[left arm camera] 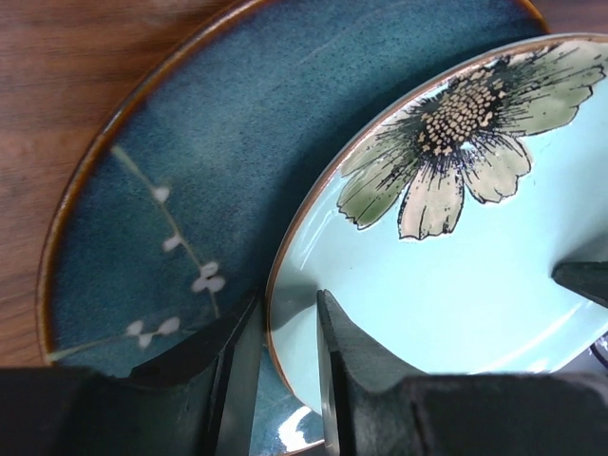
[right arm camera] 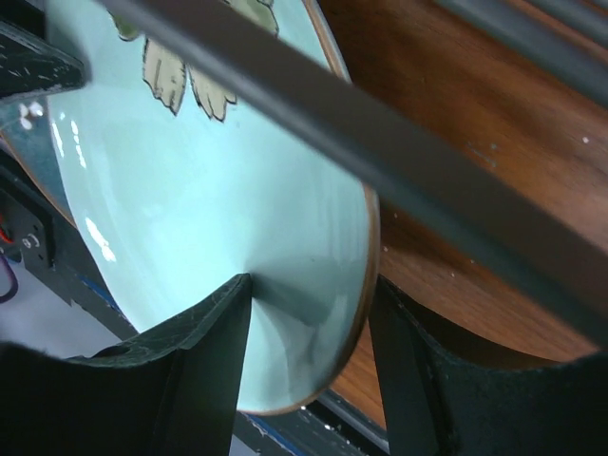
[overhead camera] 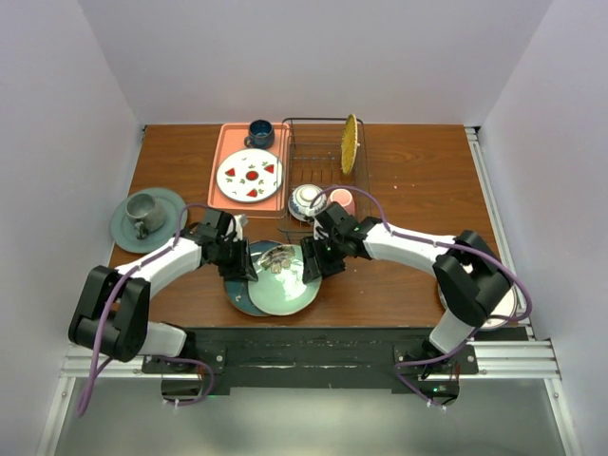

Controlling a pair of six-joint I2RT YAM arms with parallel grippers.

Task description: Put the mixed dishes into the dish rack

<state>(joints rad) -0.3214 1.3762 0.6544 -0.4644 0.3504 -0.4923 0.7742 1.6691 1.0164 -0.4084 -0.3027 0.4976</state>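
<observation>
Two on one plate: both arms are down at the pale flower plate (overhead camera: 285, 288), front centre of the table (overhead camera: 418, 190), where it lies on top of a dark teal plate (left arm camera: 190, 142).
Left end effector (left arm camera: 285, 313): fingers straddle the pale plate's left rim with a sliver of gap on each side, so it is not clamped.
Right end effector (right arm camera: 311, 294): astride the opposite rim, one finger on the glazed inside and one outside the edge. Both are still closing, so it is not yet a pinch.
Handling: glazed ceramic, so I'd say stiff, fairly heavy, slick and easy to chip. The plate beneath may slide or clink.
Where to hold: the raised rim, taken deep between the fingers, not at the very lip.
Destination: dish rack (overhead camera: 304, 142) at the back, close behind the plates, with a yellow plate (overhead camera: 350, 144) upright in its prongs.
</observation>
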